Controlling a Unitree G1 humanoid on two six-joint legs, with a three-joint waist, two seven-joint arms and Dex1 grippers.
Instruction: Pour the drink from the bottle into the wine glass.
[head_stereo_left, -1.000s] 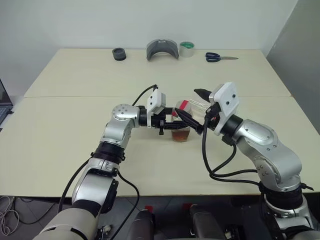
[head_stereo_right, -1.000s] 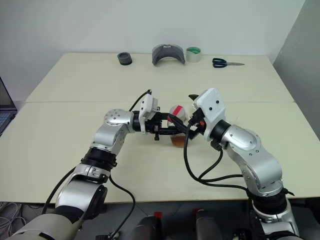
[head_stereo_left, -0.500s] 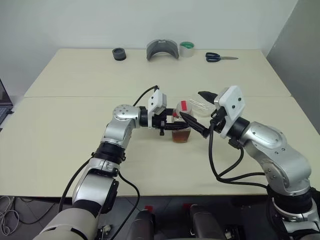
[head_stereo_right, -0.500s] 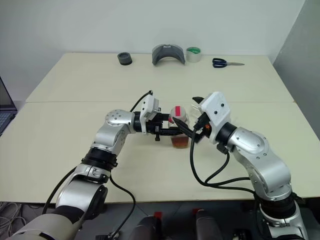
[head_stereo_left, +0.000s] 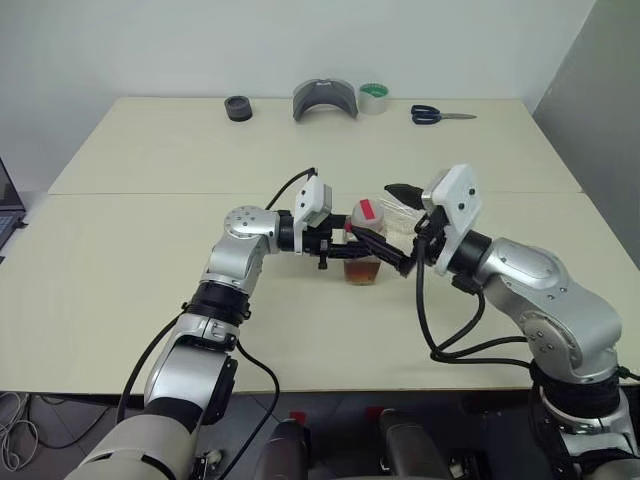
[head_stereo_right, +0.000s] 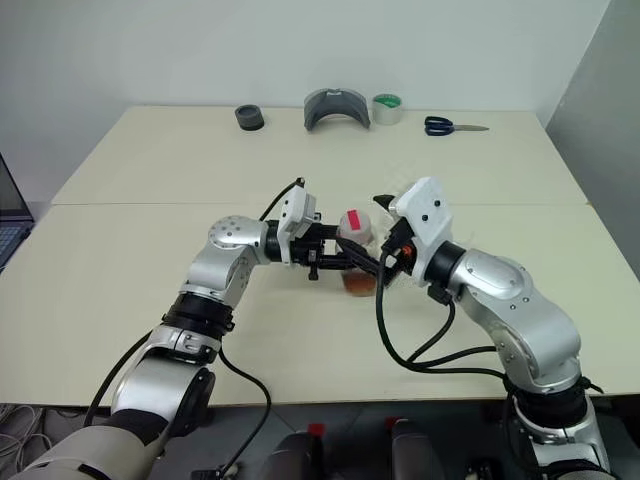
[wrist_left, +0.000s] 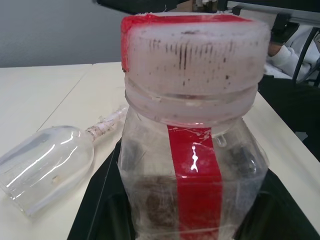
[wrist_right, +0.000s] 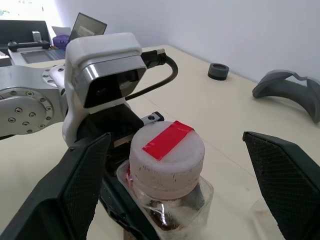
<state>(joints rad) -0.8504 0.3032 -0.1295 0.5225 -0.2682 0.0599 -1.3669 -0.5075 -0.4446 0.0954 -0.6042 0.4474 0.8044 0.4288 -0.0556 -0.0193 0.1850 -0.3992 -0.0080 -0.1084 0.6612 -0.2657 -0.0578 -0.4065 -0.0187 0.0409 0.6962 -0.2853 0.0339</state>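
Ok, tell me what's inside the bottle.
The bottle holds a shallow layer of reddish-brown drink at its base. The left gripper and red label strip cover part of it.

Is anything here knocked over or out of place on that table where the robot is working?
Yes. The clear stemmed wine glass lies on its side on the cream table just behind the bottle, not standing, so nothing can be poured into it. The small clear plastic bottle with the red strip stands upright, its white cap on.
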